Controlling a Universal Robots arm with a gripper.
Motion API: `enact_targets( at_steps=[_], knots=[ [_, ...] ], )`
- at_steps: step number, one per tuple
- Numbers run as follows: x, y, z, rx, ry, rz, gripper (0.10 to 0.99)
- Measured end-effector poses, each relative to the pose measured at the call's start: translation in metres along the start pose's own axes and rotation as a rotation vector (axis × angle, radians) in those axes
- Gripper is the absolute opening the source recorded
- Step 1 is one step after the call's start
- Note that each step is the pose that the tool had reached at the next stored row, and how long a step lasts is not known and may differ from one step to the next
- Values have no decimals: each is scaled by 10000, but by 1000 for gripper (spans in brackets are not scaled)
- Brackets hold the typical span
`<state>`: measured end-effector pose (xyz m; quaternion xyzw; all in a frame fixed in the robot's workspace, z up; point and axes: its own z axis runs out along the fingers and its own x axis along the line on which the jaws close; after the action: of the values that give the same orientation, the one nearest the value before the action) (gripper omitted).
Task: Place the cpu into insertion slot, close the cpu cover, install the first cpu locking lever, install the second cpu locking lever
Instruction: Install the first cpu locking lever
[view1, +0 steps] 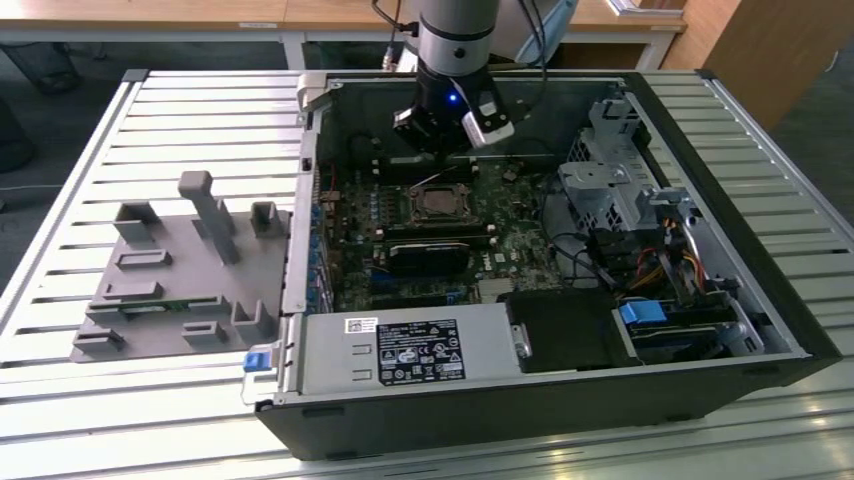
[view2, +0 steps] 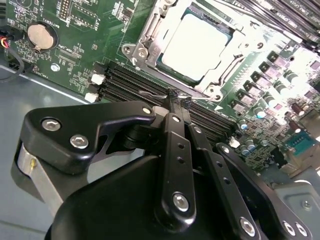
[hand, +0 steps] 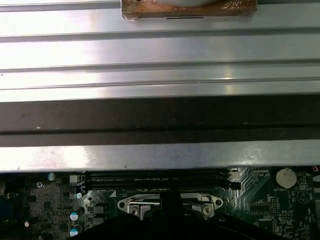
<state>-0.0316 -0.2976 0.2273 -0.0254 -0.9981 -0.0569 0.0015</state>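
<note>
Claw fingers pinched together, holding nothing, hovers just beside the cpu, which sits in the insertion slot with the cpu cover lowered around it.

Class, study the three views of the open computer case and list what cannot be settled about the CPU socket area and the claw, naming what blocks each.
- Second wrist view: whether the locking levers are latched; the claw fingertips cover part of the lever beside the near edge of the cpu cover around the cpu.
- First wrist view: the cpu cover is cut off by the frame edge and the claw.
- Exterior view: the insertion slot is too small to judge the levers.
</note>
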Motion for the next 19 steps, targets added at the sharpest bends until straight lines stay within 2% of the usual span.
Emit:
enact_targets(
  at_steps=[19],
  knots=[
    [-75, 23, 61, -1, 0, -1, 106]
  ],
)
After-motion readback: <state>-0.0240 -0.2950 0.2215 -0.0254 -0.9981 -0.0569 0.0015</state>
